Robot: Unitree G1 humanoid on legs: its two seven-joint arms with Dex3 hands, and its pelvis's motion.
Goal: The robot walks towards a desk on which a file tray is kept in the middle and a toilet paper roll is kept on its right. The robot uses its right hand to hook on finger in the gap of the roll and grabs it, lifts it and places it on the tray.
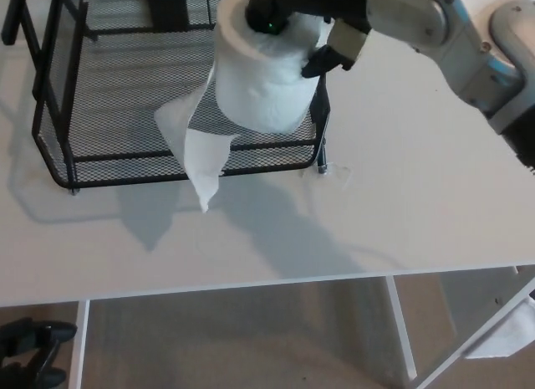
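Note:
A white toilet paper roll [261,75] hangs in the air over the front right part of the black mesh file tray [125,167]. My right hand [305,17] holds it from above, with a finger down in the roll's core and another finger against its right side. A loose sheet [198,155] trails from the roll down past the tray's front rim. My grey right forearm [451,38] comes in from the upper right. The left hand shows at the bottom left.
The tray stands on a white desk [418,171], whose front edge crosses the lower picture. White desk legs and brown floor show below. The dark thing at the bottom left is my left hand.

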